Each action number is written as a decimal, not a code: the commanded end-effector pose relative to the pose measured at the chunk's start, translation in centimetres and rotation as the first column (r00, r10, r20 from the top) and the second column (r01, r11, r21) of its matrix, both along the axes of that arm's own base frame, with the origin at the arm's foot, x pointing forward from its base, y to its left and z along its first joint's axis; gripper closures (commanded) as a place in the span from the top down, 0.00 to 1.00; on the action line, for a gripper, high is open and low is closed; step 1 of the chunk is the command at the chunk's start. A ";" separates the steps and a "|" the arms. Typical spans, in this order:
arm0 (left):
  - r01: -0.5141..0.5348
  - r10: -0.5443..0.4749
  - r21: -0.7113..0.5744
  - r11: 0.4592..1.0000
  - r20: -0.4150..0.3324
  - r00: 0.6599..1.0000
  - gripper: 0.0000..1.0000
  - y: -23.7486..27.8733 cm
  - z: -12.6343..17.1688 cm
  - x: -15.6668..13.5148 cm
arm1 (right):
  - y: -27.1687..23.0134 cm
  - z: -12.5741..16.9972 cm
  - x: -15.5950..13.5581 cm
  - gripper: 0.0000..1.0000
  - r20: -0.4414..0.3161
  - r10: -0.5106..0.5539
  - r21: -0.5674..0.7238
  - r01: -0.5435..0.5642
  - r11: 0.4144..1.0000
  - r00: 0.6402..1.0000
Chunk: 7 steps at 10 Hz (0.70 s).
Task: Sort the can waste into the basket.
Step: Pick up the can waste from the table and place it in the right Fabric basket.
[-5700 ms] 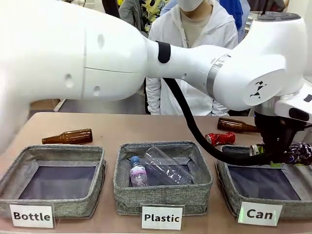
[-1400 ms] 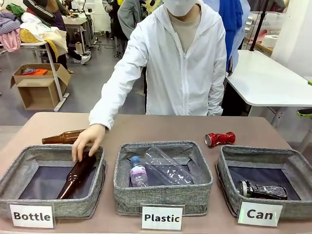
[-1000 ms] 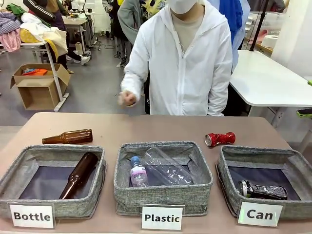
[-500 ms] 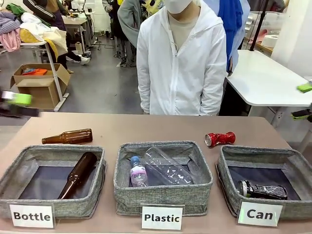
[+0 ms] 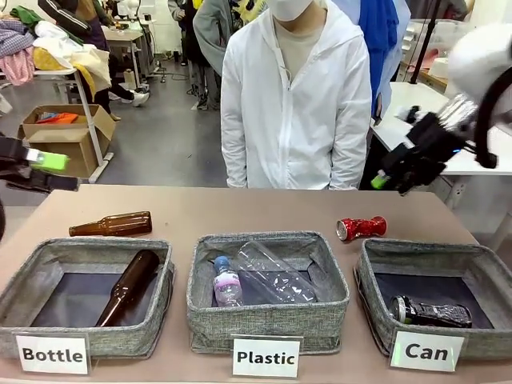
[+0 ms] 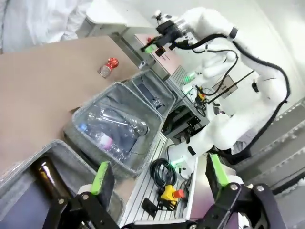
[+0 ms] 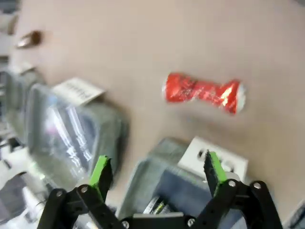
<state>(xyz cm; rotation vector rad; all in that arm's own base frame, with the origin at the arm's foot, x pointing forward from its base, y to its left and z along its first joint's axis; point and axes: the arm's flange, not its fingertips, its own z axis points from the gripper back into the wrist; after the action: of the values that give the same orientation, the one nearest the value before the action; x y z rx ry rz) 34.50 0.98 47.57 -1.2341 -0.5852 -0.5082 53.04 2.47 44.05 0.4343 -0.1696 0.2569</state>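
From the front, the black can (image 5: 430, 312) lies on its side inside the Can basket (image 5: 370, 276), so half the sorting looks done. The red can (image 5: 362, 228) lies on the surface (image 5: 240, 210) at the basket's 11 o'clock, just outside the rim. The right jaws hang in the air at that can's 1 o'clock, wide open and empty, probably lining up a pick. The left jaws wait at the 9 o'clock edge, clear of the work. The person (image 5: 296, 104) stands back at 12 o'clock.

From the left wrist, the jaws are spread wide and empty, and the red can (image 6: 107, 67) lies far off at 11 o'clock.

From the right wrist, the open jaws frame the basket's rim (image 7: 152, 157), with the red can (image 7: 205, 93) beyond at 1 o'clock.
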 end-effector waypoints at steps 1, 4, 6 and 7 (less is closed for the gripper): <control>0.008 -0.008 -0.004 1.000 0.009 1.000 1.00 -0.1 0.0 -0.8 | 1.0 -2.7 0.5 1.00 -0.020 -0.105 -0.155 0.101 0.983 0.994; 0.008 -0.008 -0.004 1.000 0.009 1.000 1.00 -0.1 0.0 -0.8 | 1.4 -1.9 1.1 1.00 0.024 -0.021 -0.081 0.022 0.996 1.000; 0.008 -0.008 -0.004 1.000 0.009 1.000 1.00 -0.1 0.0 -0.8 | 1.4 -3.1 1.2 1.00 0.005 -0.065 -0.139 0.065 0.988 0.998; 0.008 -0.008 -0.004 1.000 0.009 1.000 1.00 -0.1 0.0 -0.8 | 1.6 -3.5 3.1 1.00 -0.014 0.175 -0.126 -0.175 0.977 0.985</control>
<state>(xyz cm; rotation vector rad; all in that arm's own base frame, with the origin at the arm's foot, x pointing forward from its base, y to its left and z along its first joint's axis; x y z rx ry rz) 34.15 1.09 47.71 -1.2344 -0.5884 -0.5139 54.44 4.21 41.01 0.3049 -0.1525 0.2844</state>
